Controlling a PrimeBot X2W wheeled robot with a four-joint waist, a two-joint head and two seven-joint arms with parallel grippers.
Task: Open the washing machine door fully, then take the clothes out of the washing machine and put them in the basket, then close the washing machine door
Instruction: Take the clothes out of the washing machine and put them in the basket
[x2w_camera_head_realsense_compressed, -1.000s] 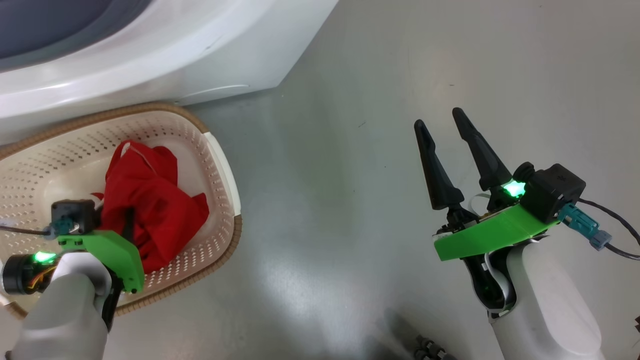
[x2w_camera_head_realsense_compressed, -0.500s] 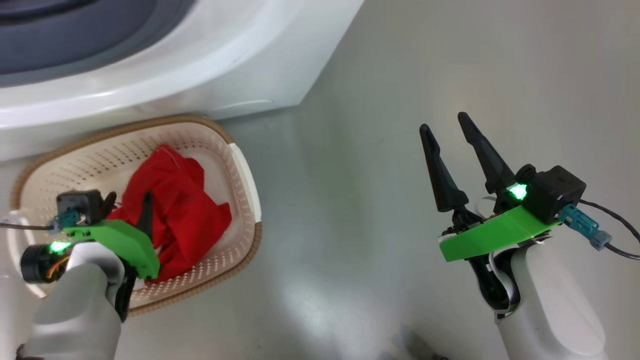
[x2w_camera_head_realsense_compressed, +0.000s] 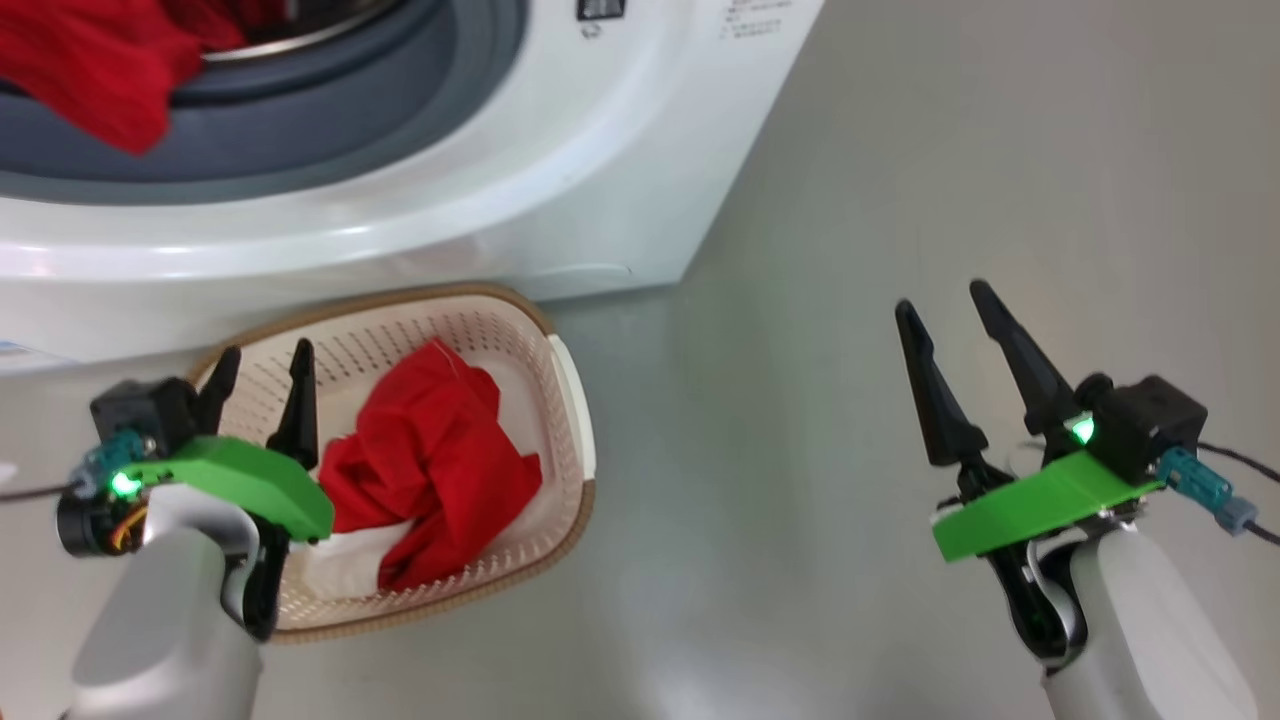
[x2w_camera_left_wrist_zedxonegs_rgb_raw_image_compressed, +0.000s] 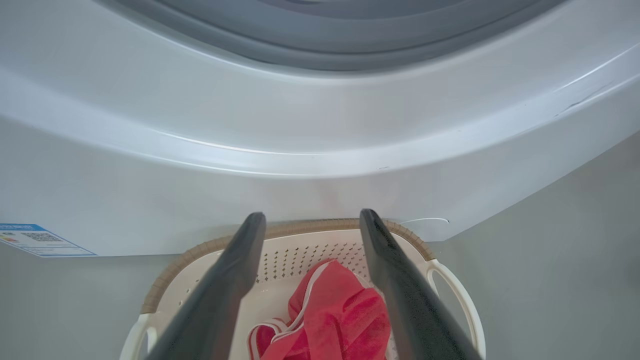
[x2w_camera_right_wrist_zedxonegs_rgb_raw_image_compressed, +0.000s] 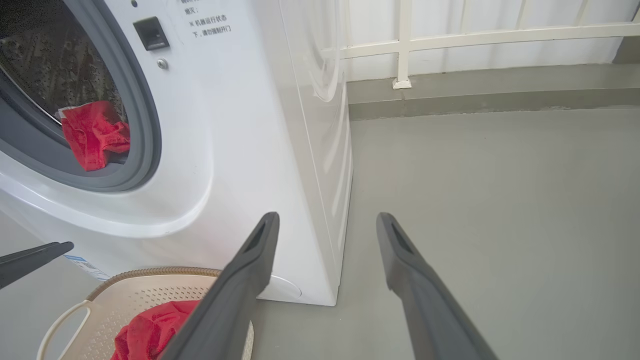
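Right gripper (x2w_camera_right_wrist_zedxonegs_rgb_raw_image_compressed: 326, 218) spread, empty — red clothes (x2w_camera_right_wrist_zedxonegs_rgb_raw_image_compressed: 95, 132) in washing machine (x2w_camera_right_wrist_zedxonegs_rgb_raw_image_compressed: 240, 150) and basket (x2w_camera_right_wrist_zedxonegs_rgb_raw_image_compressed: 135, 292).

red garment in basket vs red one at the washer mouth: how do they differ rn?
1. Place: the basket garment lies bunched inside the basket; the drum garment drapes over the grey gasket of the washing machine.
2. Colour: the basket garment shows white bands and a white panel; the drum garment shows red with a bit of white at its edge.
Shared: both are bright red soft fabric.
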